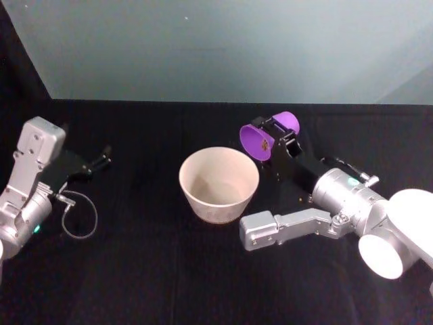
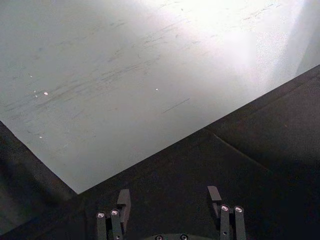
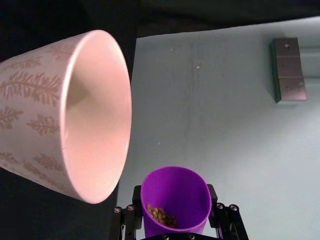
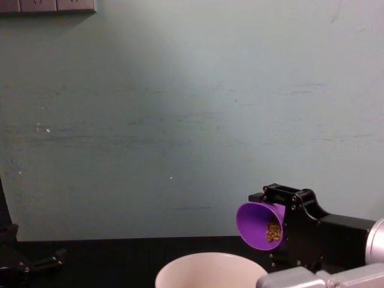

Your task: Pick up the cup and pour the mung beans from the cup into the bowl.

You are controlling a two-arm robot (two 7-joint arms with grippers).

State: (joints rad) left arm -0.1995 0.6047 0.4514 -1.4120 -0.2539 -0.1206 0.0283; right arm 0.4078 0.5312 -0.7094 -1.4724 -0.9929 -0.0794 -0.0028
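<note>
My right gripper (image 1: pixel 279 133) is shut on the purple cup (image 1: pixel 265 135), holding it tipped on its side with the mouth facing the bowl (image 1: pixel 218 184). The cup (image 4: pixel 259 225) hangs above and just right of the bowl's rim (image 4: pixel 210 258). Mung beans (image 3: pixel 161 216) lie inside the cup (image 3: pixel 175 200), near its lower wall; in the chest view the mung beans (image 4: pixel 273 231) sit close to the mouth. The bowl (image 3: pixel 70 115) is pinkish white with a faint leaf pattern outside, and its inside looks bare. My left gripper (image 2: pixel 170 200) is open and parked at the table's left (image 1: pixel 101 161).
A black cloth covers the table (image 1: pixel 149 271). A pale green wall (image 1: pixel 223 47) stands right behind it. A thin looped cable (image 1: pixel 80 215) lies by my left arm. Grey wall sockets (image 3: pixel 289 70) show at the top left of the chest view.
</note>
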